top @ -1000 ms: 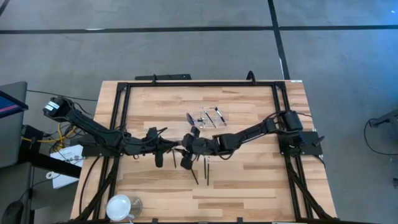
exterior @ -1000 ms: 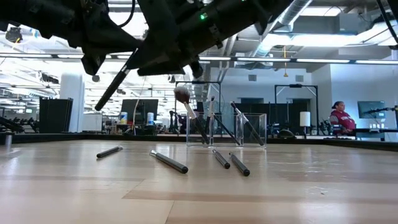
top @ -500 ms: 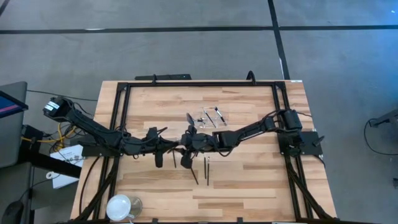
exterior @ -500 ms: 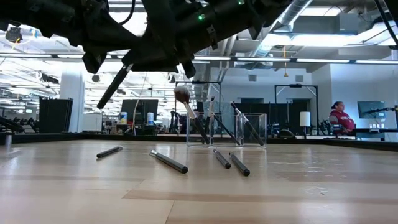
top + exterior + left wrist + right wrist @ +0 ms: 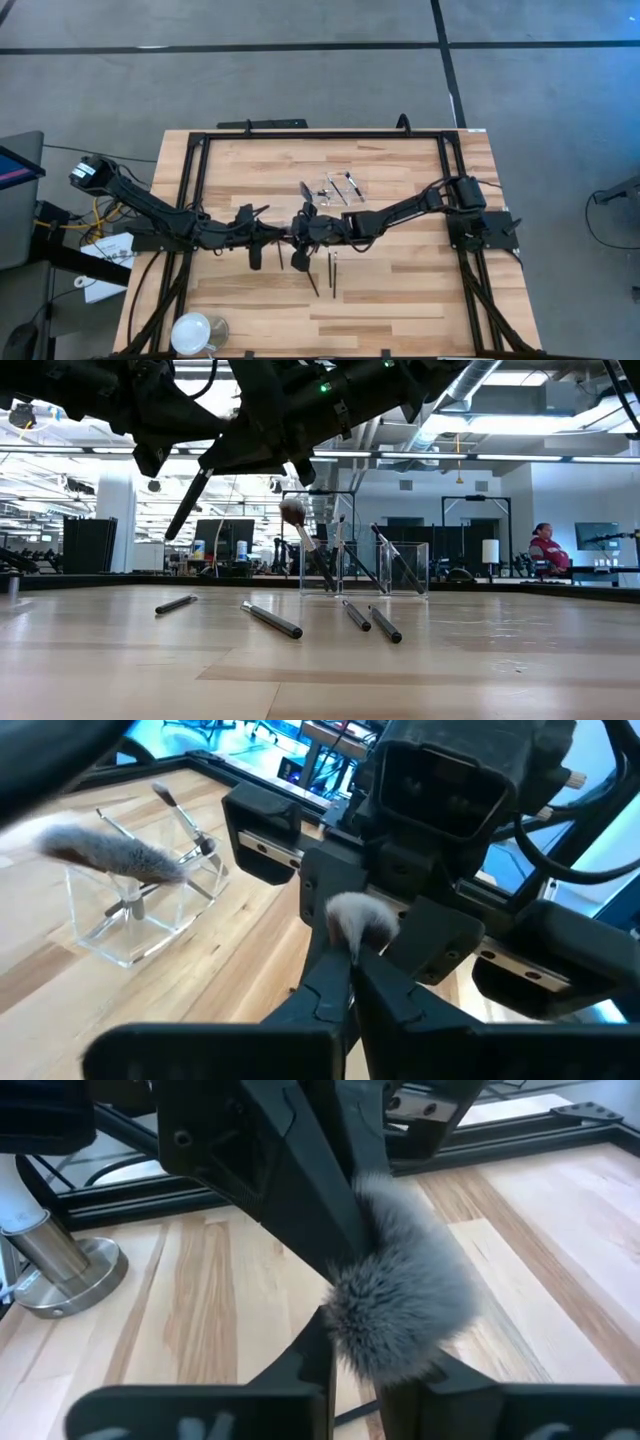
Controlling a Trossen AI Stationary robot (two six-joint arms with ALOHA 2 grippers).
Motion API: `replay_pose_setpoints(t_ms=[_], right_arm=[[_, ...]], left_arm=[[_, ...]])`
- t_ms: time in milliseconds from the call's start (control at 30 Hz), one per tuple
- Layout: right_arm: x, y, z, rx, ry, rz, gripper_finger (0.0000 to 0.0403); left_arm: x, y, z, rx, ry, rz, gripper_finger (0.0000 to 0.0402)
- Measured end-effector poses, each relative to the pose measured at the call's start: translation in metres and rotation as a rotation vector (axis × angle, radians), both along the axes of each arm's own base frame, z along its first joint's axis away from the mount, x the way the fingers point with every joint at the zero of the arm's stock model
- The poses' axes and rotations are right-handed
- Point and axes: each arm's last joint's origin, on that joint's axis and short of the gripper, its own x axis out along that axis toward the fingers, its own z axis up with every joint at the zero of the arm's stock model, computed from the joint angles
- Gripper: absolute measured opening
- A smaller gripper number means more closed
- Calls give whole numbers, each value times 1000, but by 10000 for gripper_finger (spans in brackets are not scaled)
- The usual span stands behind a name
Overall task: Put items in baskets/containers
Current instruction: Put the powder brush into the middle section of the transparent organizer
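A makeup brush with a fluffy grey head [image 5: 400,1305] hangs above the middle of the table, its dark handle [image 5: 188,503] slanting downward. My left gripper [image 5: 283,237] and my right gripper [image 5: 303,232] meet nose to nose there, both shut on this brush. The clear container [image 5: 335,188] stands a little farther back with several brushes leaning inside it [image 5: 365,568]. Several more brushes lie flat on the table [image 5: 272,620], [image 5: 386,625], [image 5: 175,603]. My left gripper [image 5: 352,995] pinches the brush between its two fingers just behind the fluffy head [image 5: 352,952], coming roughly level from the table's left. The brush is lifted clear, its handle slanting down below the fingers. My right gripper [image 5: 375,1375] has its two fingers on either side of the bristle head [image 5: 350,1342], the bristles bulging out above them. It comes from the table's right, slanting slightly down, facing my left gripper's fingers [image 5: 300,1190].
A round white cup [image 5: 192,332] stands at the near left corner. Four loose brushes [image 5: 322,276] lie just on the near side of the grippers. A black frame [image 5: 320,134] runs around the table's edges. Bare wood lies at the near right.
My right gripper's fingers have drawn together around the brush's head while both arms stayed where they were. The brush's hanging handle has tipped a little steeper.
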Motion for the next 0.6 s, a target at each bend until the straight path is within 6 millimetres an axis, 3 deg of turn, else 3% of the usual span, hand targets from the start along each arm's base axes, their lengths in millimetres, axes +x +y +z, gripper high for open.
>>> replay_pose_setpoints(t_ms=[333,600], right_arm=[[-5,3,1,8,41,-49,30],[-44,-4,58,-143,127,-256,33]], left_arm=[[0,0,0,27,3,-2,84],[0,1,0,37,1,25,136]])
